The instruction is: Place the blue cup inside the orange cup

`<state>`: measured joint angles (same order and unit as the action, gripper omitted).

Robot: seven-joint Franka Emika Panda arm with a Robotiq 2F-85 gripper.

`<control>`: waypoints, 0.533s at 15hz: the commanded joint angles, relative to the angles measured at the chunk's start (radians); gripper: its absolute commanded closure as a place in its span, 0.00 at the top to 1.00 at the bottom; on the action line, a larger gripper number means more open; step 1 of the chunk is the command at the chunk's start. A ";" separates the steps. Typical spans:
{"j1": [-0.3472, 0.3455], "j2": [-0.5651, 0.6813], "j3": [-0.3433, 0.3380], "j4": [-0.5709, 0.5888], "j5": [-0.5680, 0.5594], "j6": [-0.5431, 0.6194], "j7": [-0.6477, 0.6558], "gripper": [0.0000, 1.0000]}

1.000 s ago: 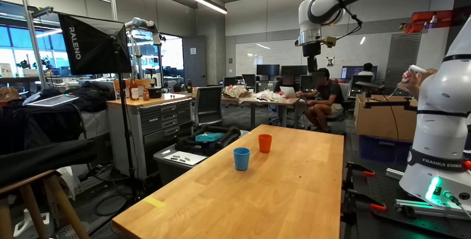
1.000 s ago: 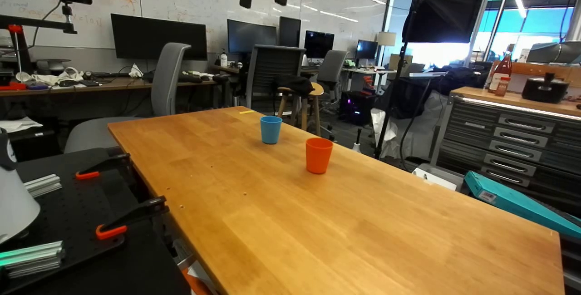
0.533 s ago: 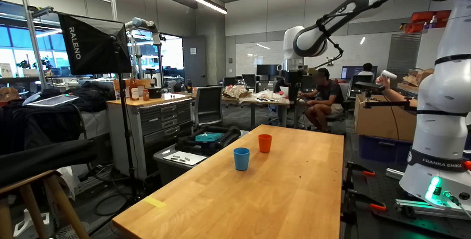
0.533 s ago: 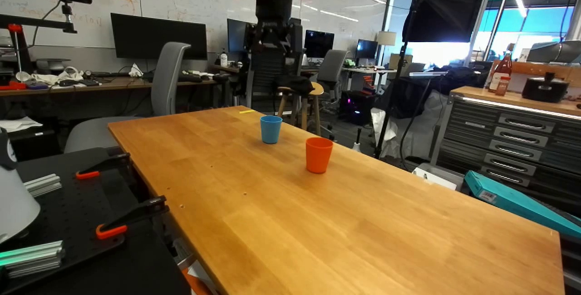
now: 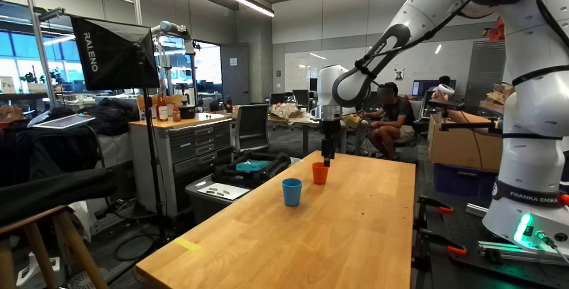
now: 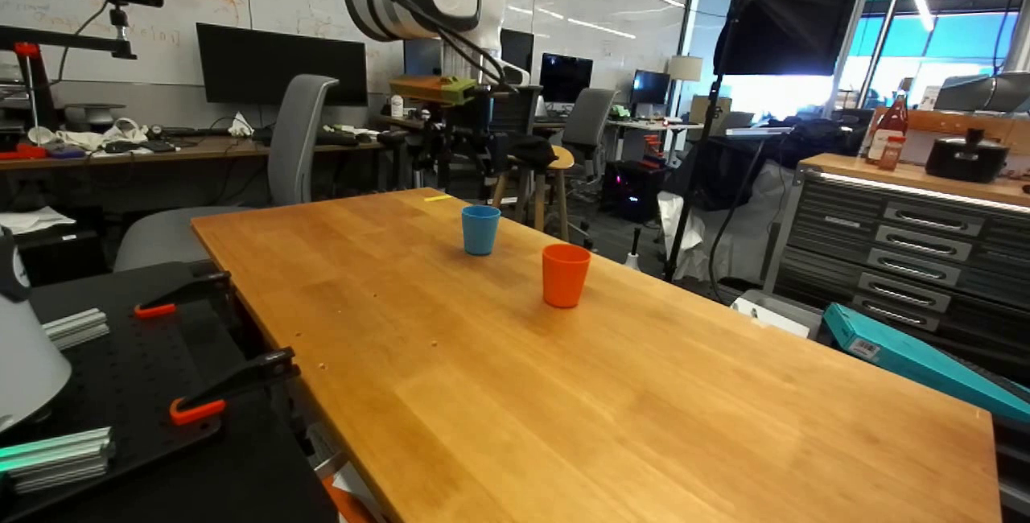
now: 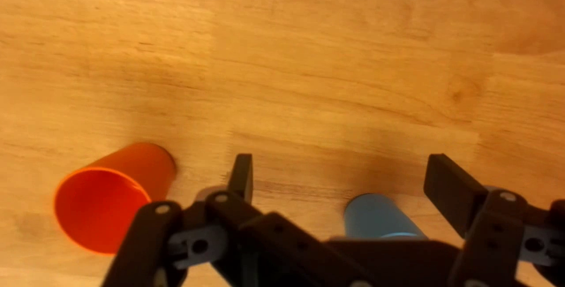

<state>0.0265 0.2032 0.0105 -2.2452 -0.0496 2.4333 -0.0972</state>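
Observation:
The blue cup stands upright on the wooden table in both exterior views (image 5: 291,192) (image 6: 480,231). The orange cup stands upright near it in both exterior views (image 5: 319,175) (image 6: 565,275). My gripper (image 5: 327,162) (image 6: 459,169) hangs pointing down above the table. In an exterior view its fingertip overlaps the orange cup's rim. In the wrist view my gripper (image 7: 340,160) is open, with nothing between its fingers at tip height. The blue cup (image 7: 375,217) shows below, between the fingers, its upper part hidden by the gripper body. The orange cup (image 7: 148,165) lies outside the left finger, partly covered by it.
The wooden table (image 5: 338,240) carries both cups, near its edge away from the robot base. Clamps (image 6: 197,410) sit on the black plate beside the table on the robot side. A light stand (image 5: 153,160) and a drawer cabinet (image 5: 195,142) stand beyond the table.
My arm has come down from high above and moved toward the cups, bringing the gripper low over the table. Both cups have stayed in place.

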 commanded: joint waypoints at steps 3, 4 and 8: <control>0.047 0.188 0.019 0.179 -0.009 0.078 0.126 1.00; 0.056 0.212 0.018 0.212 -0.009 0.076 0.144 1.00; 0.060 0.283 0.009 0.327 0.006 0.045 0.181 1.00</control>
<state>0.0841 0.4163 0.0283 -2.0316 -0.0505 2.5043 0.0464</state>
